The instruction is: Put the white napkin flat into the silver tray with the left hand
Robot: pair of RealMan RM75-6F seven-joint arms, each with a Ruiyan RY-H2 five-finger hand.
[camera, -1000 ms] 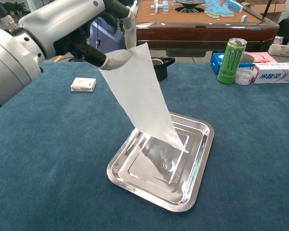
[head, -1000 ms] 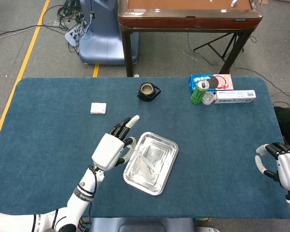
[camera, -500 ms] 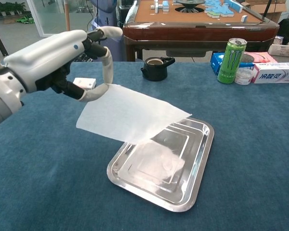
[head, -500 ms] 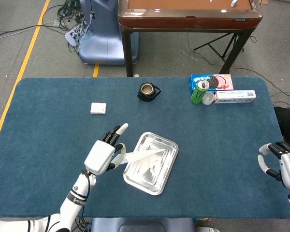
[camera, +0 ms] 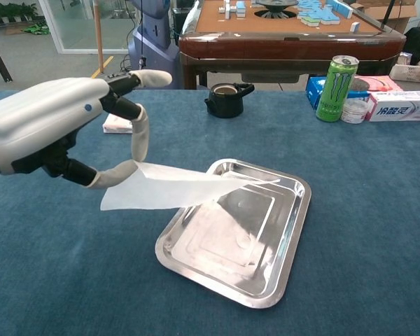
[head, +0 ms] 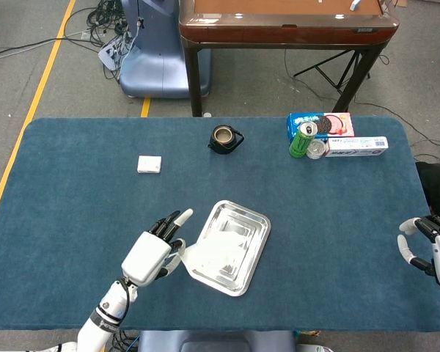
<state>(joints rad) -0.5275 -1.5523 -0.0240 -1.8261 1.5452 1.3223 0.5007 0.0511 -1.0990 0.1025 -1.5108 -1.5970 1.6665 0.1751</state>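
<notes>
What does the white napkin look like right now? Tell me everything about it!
The thin white paper napkin is a plain, slightly see-through sheet. It is not lying flat yet: the robot's left hand pinches one corner of it between its fingers, and the sheet stretches out almost level, sagging a little. Its far end reaches over the shiny silver metal tray, while the held end hangs out past the tray's left rim, above the blue tablecloth.
</notes>
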